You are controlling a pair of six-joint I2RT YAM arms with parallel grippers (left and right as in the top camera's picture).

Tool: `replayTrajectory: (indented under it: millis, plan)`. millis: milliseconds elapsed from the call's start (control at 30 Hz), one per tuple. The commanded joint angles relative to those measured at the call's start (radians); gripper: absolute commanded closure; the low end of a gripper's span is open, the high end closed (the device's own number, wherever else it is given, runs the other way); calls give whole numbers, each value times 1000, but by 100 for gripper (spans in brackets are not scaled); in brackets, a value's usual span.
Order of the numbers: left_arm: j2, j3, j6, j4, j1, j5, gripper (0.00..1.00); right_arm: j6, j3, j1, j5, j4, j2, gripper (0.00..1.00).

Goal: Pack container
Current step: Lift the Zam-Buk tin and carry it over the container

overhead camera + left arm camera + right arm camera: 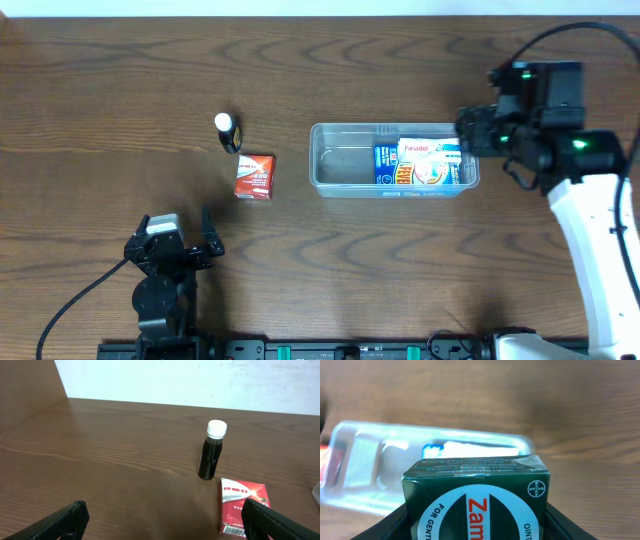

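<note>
The clear plastic container (338, 166) lies in the middle of the table, and it also shows blurred in the right wrist view (365, 460). A blue box (384, 166) and a white Panadol box (428, 166) lie in its right half. My right gripper (472, 130) hovers at the container's right end, shut on a dark green box (475, 490) with a white round label. My left gripper (175, 232) is wide open and empty at the front left, and in its wrist view (165, 522) it faces the red box.
A small red box (255, 176) lies left of the container, also in the left wrist view (243, 505). A dark bottle with a white cap (229, 132) stands just behind it, also in the left wrist view (212, 452).
</note>
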Motion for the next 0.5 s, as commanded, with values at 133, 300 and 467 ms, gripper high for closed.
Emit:
replayTrajectory:
  millis: [133,300,467]
  plan:
    - [-7,-28,14,-6,6,11,2,92,10,114,-5,-56,69,46]
    - [-7,-28,14,-6,6,11,2,99,5,130,6,-73,142,46]
    - [-7,-28,14,-6,6,11,2,113,5,151,13,-85,203,47]
